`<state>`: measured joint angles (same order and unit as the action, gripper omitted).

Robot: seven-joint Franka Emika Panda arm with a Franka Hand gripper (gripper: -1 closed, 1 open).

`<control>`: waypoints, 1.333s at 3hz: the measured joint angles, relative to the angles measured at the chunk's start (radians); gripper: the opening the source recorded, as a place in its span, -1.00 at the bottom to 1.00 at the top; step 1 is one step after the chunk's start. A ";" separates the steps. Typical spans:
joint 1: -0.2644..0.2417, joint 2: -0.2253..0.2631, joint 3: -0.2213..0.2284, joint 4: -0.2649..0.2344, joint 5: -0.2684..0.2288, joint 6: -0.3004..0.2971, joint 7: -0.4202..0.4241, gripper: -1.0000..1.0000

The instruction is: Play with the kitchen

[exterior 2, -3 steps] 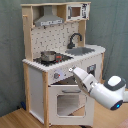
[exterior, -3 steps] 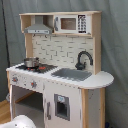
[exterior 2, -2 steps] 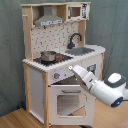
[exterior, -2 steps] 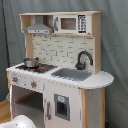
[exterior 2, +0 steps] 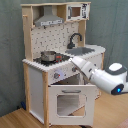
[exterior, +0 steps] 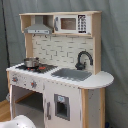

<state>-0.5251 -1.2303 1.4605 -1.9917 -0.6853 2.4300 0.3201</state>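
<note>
Where you look in both exterior views, the kitchen (exterior: 60, 75) (exterior 2: 60, 65) fills most of the scene, standing upright on a wooden floor (exterior 2: 20, 120) against a grey curtain (exterior 2: 10, 55). Your arm (exterior 2: 102, 77) reaches in from the second exterior view's right, its white body angled up toward the knob panel under the stovetop (exterior 2: 50, 59); only a rounded white part of it shows at the bottom of the first exterior view. You cannot tell whether the gripper (exterior 2: 73, 61) is wide or narrow, since its tip merges with the kitchen's front edge just beside the knobs (exterior 2: 56, 75). Below the gripper, the oven door (exterior 2: 70, 102) hangs open, tilted outward. Above and behind the gripper sit the hood (exterior 2: 49, 20) and the microwave (exterior 2: 77, 11). Just behind the gripper lies the grey sink (exterior 2: 85, 50) with the black faucet (exterior 2: 75, 39) over it. Beside the gripper, on the stovetop, stands a small metal pot (exterior 2: 48, 55).
</note>
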 joint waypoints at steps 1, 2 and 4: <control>0.017 0.040 -0.038 -0.004 0.014 -0.029 -0.096 1.00; 0.045 0.080 -0.080 -0.009 0.031 -0.068 -0.189 1.00; 0.120 0.156 -0.149 -0.014 0.074 -0.179 -0.347 1.00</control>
<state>-0.4049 -1.0740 1.3112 -2.0059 -0.6112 2.2512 -0.0265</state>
